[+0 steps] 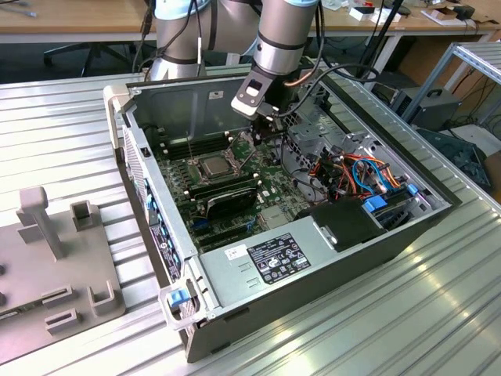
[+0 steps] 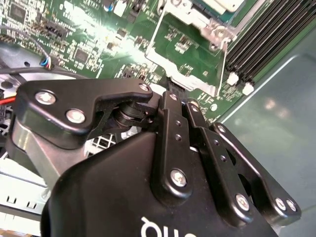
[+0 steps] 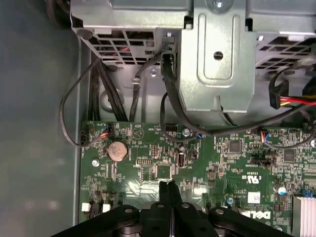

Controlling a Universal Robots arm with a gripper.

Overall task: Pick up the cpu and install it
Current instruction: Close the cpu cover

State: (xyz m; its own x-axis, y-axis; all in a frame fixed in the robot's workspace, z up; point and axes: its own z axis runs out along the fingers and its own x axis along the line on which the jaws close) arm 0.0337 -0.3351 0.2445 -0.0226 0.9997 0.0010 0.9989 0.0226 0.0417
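We find the cpu [image 1: 215,166] lying flat in its socket on the motherboard [image 1: 270,188], a little left of centre in the exterior view. It sits inside the open computer case [image 1: 313,270], which rests on the ribbed surface [image 1: 63,110]. The gripper [image 1: 264,119] hangs above the board, up and to the right of the cpu. In the first wrist view the gripper [image 3: 168,190] has its fingers pressed together on nothing. We judge the cpu placed; whether the socket clamp is latched, we cannot tell.
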